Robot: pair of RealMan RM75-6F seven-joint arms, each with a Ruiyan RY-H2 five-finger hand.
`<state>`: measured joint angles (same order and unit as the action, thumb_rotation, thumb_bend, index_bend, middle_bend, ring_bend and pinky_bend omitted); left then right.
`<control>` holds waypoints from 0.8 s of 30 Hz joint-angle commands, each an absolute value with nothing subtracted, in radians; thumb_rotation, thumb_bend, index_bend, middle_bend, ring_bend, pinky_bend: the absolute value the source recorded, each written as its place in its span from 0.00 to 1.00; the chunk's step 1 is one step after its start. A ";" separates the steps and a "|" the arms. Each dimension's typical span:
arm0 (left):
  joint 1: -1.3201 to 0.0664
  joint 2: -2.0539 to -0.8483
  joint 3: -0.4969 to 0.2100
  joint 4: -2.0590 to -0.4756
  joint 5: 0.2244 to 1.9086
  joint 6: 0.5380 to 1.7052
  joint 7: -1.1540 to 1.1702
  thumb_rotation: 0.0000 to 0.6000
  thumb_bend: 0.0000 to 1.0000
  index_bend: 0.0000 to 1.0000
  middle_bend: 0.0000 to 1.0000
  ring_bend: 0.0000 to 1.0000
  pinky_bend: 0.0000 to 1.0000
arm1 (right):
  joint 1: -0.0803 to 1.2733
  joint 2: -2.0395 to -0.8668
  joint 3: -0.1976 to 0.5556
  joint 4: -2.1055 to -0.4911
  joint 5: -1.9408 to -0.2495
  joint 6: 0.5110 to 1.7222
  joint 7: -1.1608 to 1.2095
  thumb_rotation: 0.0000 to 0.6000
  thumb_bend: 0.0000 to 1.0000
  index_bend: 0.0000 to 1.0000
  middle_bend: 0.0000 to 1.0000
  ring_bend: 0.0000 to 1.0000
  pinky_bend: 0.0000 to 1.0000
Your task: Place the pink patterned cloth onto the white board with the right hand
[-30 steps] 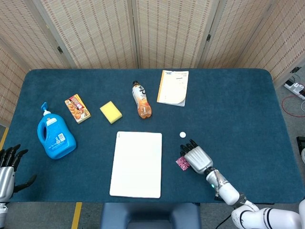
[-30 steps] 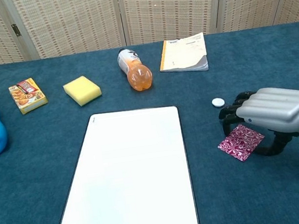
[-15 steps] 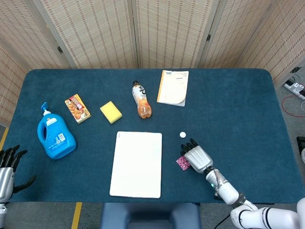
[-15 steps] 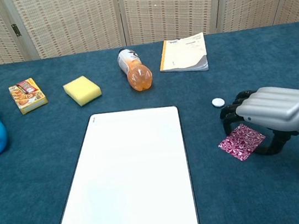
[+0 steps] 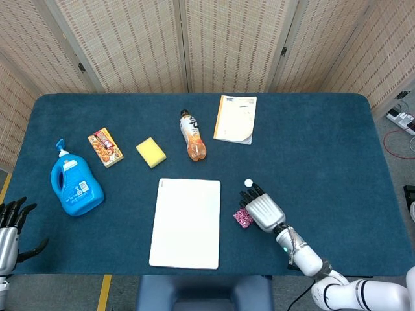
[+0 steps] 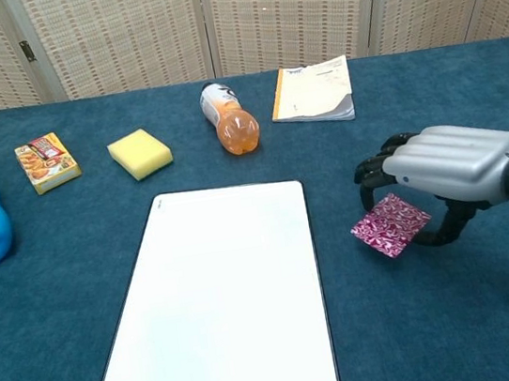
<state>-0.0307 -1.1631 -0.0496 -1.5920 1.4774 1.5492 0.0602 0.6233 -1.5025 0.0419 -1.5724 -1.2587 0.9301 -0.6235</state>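
Note:
The pink patterned cloth [image 5: 242, 218] [image 6: 389, 225] hangs just above the blue table, pinched between the thumb and curled fingers of my right hand [image 5: 262, 208] [image 6: 441, 166]. It is a short way right of the white board [image 5: 187, 222] [image 6: 221, 290], which lies flat at the front centre with nothing on it. My left hand [image 5: 8, 228] shows only in the head view, at the lower left corner off the table, fingers spread and holding nothing.
A small white cap [image 5: 248, 183] lies just beyond my right hand. Along the back lie an orange bottle [image 5: 192, 135], a notebook [image 5: 236, 119], a yellow sponge [image 5: 150, 152] and a snack box [image 5: 105, 147], with a blue detergent jug [image 5: 75, 183] at the left.
My right hand has moved left toward the board and slightly up, carrying the pink cloth with it. In the chest view it now hides the white cap.

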 commanded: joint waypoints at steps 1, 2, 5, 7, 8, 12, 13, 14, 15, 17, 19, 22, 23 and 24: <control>-0.031 -1.162 -0.050 -1.595 1.479 1.550 0.061 1.00 0.26 0.21 0.10 0.10 0.00 | 0.662 -1.526 0.071 -1.587 -1.240 0.907 -0.656 1.00 0.33 0.39 0.18 0.16 0.08; -0.031 -1.161 -0.050 -1.596 1.480 1.550 0.061 1.00 0.26 0.21 0.10 0.10 0.00 | 0.674 -1.535 0.081 -1.588 -1.229 0.898 -0.667 1.00 0.33 0.39 0.18 0.16 0.08; -0.031 -1.158 -0.050 -1.598 1.482 1.551 0.063 1.00 0.26 0.21 0.10 0.10 0.00 | 0.719 -1.569 0.117 -1.589 -1.180 0.868 -0.692 1.00 0.33 0.39 0.18 0.16 0.08; -0.030 -1.156 -0.050 -1.599 1.481 1.552 0.064 1.00 0.26 0.21 0.10 0.10 0.00 | 0.751 -1.594 0.137 -1.583 -1.147 0.851 -0.714 1.00 0.33 0.39 0.18 0.16 0.08; -0.030 -1.156 -0.051 -1.599 1.480 1.553 0.063 1.00 0.26 0.21 0.10 0.10 0.00 | 0.764 -1.605 0.143 -1.579 -1.134 0.846 -0.726 1.00 0.33 0.39 0.18 0.16 0.08; -0.027 -1.154 -0.050 -1.597 1.477 1.553 0.061 1.00 0.26 0.21 0.10 0.10 0.00 | 0.824 -1.661 0.165 -1.553 -1.063 0.821 -0.774 1.00 0.33 0.39 0.18 0.16 0.08; -0.026 -1.154 -0.051 -1.596 1.476 1.554 0.059 1.00 0.26 0.21 0.10 0.10 0.00 | 0.836 -1.674 0.169 -1.544 -1.049 0.817 -0.783 1.00 0.33 0.39 0.18 0.16 0.08; -0.026 -1.154 -0.051 -1.595 1.476 1.554 0.058 1.00 0.26 0.21 0.10 0.10 0.00 | 0.849 -1.687 0.172 -1.534 -1.037 0.815 -0.792 1.00 0.33 0.39 0.18 0.16 0.08; -0.024 -1.154 -0.050 -1.593 1.474 1.554 0.056 1.00 0.26 0.21 0.10 0.10 0.00 | 0.866 -1.704 0.176 -1.520 -1.020 0.812 -0.806 1.00 0.33 0.39 0.18 0.16 0.08; -0.023 -1.154 -0.050 -1.589 1.472 1.553 0.053 1.00 0.26 0.21 0.10 0.10 0.00 | 0.889 -1.726 0.180 -1.503 -0.996 0.809 -0.824 1.00 0.33 0.39 0.18 0.16 0.08; -0.021 -1.155 -0.049 -1.586 1.469 1.552 0.048 1.00 0.26 0.21 0.10 0.10 0.00 | 0.913 -1.747 0.185 -1.485 -0.971 0.809 -0.839 1.00 0.33 0.38 0.18 0.16 0.08; -0.020 -1.154 -0.050 -1.583 1.468 1.553 0.046 1.00 0.26 0.21 0.10 0.10 0.00 | 0.935 -1.762 0.187 -1.475 -0.952 0.814 -0.842 1.00 0.33 0.29 0.18 0.16 0.08; -0.019 -1.155 -0.050 -1.583 1.468 1.554 0.045 1.00 0.26 0.21 0.10 0.10 0.00 | 0.938 -1.763 0.185 -1.476 -0.950 0.816 -0.840 1.00 0.33 0.23 0.18 0.16 0.08; -0.019 -1.155 -0.050 -1.582 1.467 1.553 0.044 1.00 0.26 0.21 0.10 0.10 0.00 | 0.940 -1.760 0.181 -1.479 -0.951 0.820 -0.837 1.00 0.33 0.18 0.18 0.15 0.08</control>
